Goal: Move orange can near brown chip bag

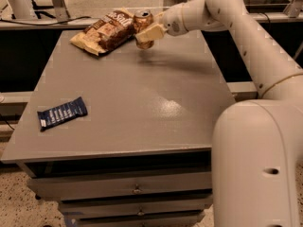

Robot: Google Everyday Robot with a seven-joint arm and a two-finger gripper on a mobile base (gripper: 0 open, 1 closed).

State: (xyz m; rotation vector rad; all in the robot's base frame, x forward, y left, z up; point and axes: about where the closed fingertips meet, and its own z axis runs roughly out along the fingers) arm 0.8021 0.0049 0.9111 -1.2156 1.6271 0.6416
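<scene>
Orange can, copper metal with a silver top, sits pinched in the gripper at the far edge of the table. We see one cream, blocky finger pressed across the can's front, while the other is hidden behind it. The can leans a little, and we cannot tell whether its base touches the surface; a soft shadow lies on the table just below and to the right of it.

Just beside the can, on its left, lies the brown chip bag, crinkled and glossy, with a brown centre, white lettering and pale yellow edges. It rests flat, angled across the table's far-left corner. Can and bag look nearly touching, though we cannot say whether they meet.

We read the table as a smooth, matte grey slab with straight edges and a dull sheen near its middle. Most of its surface between the can and the near edge is bare. A dark blue wrapped bar lies flat near the left front edge, well apart from both can and bag. Grey drawers with small knobs sit beneath the top.

The white, rounded arm reaches in from the right, and its bulky lower segment fills the near right corner of our view, beside the table's right edge.
</scene>
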